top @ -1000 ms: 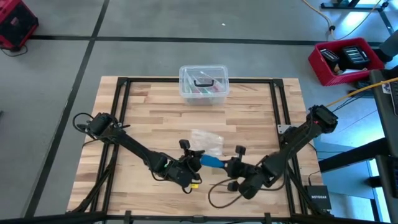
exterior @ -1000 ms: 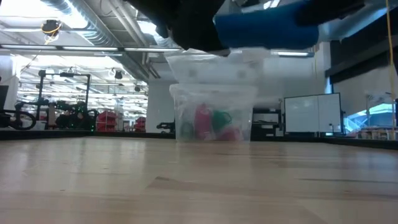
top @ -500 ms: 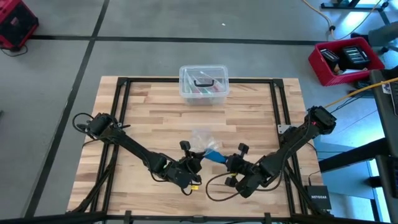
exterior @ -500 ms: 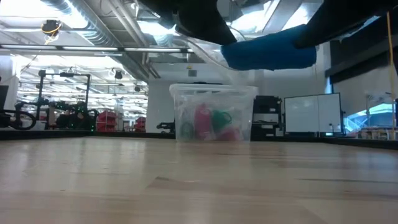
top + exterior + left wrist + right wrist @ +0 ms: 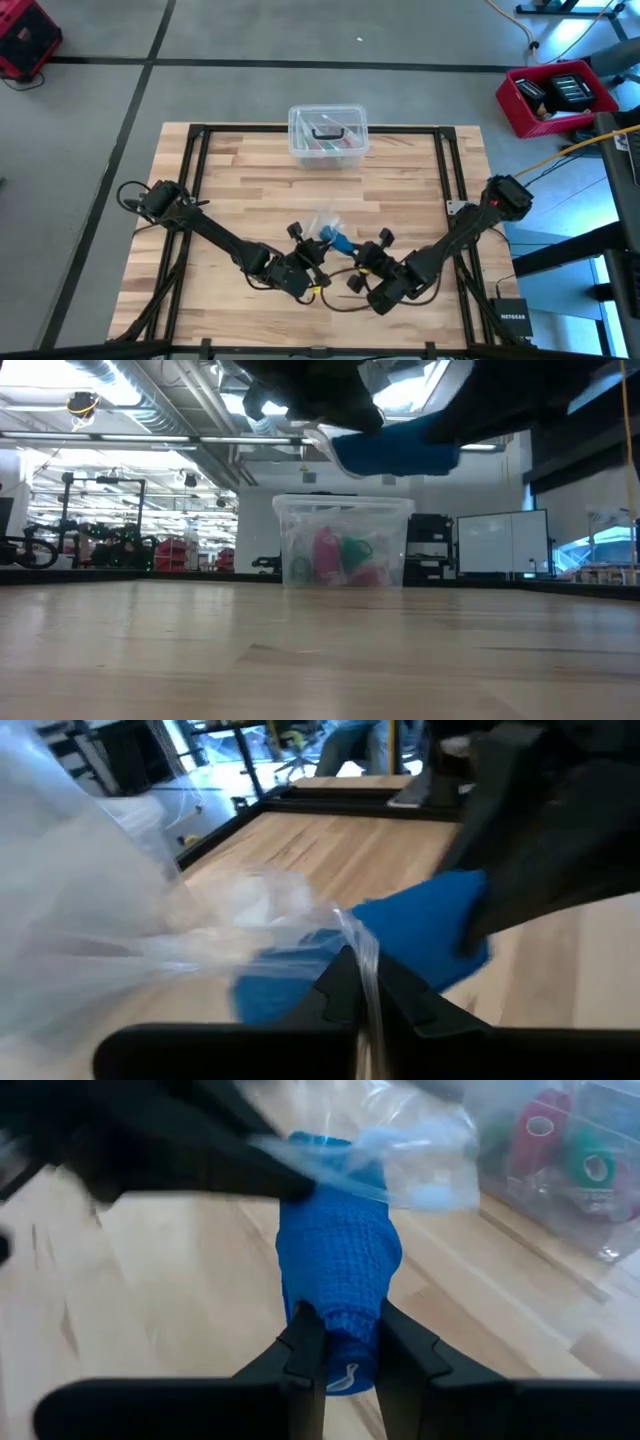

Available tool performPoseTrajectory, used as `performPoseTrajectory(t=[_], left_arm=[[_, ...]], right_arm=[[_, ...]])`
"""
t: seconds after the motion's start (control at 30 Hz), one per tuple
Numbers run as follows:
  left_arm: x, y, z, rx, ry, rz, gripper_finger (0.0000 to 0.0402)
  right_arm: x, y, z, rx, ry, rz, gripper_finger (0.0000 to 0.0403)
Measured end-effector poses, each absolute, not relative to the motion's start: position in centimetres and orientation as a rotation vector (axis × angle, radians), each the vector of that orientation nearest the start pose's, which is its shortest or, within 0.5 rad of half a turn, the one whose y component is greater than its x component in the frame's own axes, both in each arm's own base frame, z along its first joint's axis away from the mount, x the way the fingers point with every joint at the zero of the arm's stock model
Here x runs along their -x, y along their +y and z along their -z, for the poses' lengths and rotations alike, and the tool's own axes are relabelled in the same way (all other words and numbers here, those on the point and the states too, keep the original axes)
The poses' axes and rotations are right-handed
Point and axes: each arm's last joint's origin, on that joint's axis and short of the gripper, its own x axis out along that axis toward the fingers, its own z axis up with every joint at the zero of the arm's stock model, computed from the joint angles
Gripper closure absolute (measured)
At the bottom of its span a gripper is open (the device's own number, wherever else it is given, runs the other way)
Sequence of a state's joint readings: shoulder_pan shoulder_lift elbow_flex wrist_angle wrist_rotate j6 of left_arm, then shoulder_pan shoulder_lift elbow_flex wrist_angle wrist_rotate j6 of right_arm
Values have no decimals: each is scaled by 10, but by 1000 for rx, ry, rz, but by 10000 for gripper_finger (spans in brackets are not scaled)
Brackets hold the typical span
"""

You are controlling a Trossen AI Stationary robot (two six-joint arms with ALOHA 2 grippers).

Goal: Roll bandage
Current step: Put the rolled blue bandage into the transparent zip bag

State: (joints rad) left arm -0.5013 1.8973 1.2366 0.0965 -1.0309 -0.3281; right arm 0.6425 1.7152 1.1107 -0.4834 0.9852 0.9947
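Observation:
The bandage [image 5: 340, 1265] is a compact blue roll, held in the air above the table's near middle by my right gripper [image 5: 345, 1355], which is shut on it. The roll's far end sits under the mouth of a small clear plastic bag [image 5: 200, 935]. My left gripper [image 5: 362, 982] is shut on that bag. In the high view the two grippers, left [image 5: 315, 256] and right [image 5: 352, 252], face each other closely, with the bandage [image 5: 334, 240] and the bag [image 5: 322, 222] between them. From table height the bandage [image 5: 395, 452] and bag [image 5: 335, 438] hang clear of the table. My left gripper pinches the bag's thin clear edge [image 5: 352, 930] between its two fingers, coming nearly level from the table's left. The bag is lifted clear and billows behind the fingers. My right gripper pinches the roll's near end [image 5: 345, 1325] between its two fingers [image 5: 305, 1342], slanting down from the right. The fingers lie along the roll, which sticks out ahead of them, lifted clear.
A clear plastic lidded box [image 5: 327, 135] with coloured rolls inside stands at the table's far middle. A black frame [image 5: 195, 150] runs round the wooden table top. Cables [image 5: 345, 300] loop under my right arm near the front edge.
My right gripper has moved mainly toward the table's far side and sunk a little, rolling at the wrist, and has carried the bandage's far end up to the bag's mouth. My left gripper has rolled in place, and the bag has bunched up above the table.

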Motion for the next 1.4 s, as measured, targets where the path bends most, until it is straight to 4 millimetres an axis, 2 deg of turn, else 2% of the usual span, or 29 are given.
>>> performPoseTrajectory(t=[0.23, 0.33, 0.5, 0.73, 0.83, 0.93, 1.1, 1.2, 1.4], left_arm=[[-370, -165, -207, -63, 315, -597, 399], [-370, -167, -208, -93, 319, -584, 399], [-368, -173, -206, -215, 358, -533, 399], [-366, -180, -206, -216, 371, -472, 393], [-367, -179, -205, -196, 384, -434, 369], [-367, -179, -204, -164, 395, -406, 325], [-359, -188, -198, -226, 460, -353, 266], [-351, -194, -194, -254, 490, -362, 253], [-346, -189, -182, -138, 523, -435, 256]], right_arm=[[-298, 171, -194, -166, 391, 697, 341], [-299, 171, -195, -113, 396, 686, 340], [-298, 181, -195, -31, 478, 570, 340], [-294, 184, -195, 14, 488, 564, 340], [-295, 183, -194, -1, 513, 541, 340], [-294, 183, -194, -7, 524, 535, 340], [-292, 182, -191, -44, 558, 530, 340], [-293, 183, -191, -59, 569, 521, 340], [-302, 178, -174, -94, 630, 526, 340]])
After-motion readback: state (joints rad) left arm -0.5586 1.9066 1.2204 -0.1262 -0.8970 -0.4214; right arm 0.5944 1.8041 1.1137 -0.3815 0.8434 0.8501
